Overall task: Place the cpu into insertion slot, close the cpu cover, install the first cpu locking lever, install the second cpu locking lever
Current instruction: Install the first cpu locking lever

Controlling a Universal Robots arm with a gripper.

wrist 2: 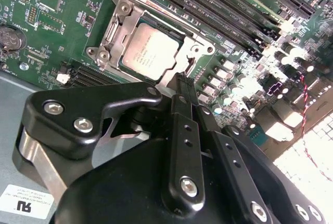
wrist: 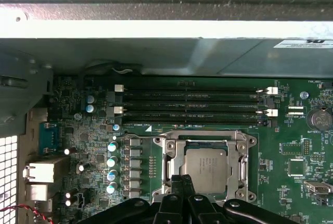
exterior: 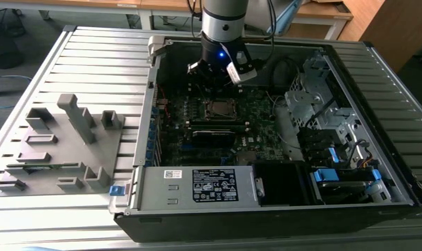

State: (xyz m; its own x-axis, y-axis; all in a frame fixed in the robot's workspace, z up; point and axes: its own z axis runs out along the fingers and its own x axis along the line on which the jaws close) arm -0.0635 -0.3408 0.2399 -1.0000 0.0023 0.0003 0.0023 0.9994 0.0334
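Cpu (wrist 2: 148,52) sits under cpu cover (wrist 2: 114,31); gripper (wrist 2: 183,81) at cover's edge, jaws pinched, empty — skewed push may slip, gouging motherboard (wrist 2: 47,26).

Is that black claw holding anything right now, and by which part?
Nothing seems held. The gripper is shut with nothing between its fingertips, near the edge of the cpu cover; the cpu lies under that cover.
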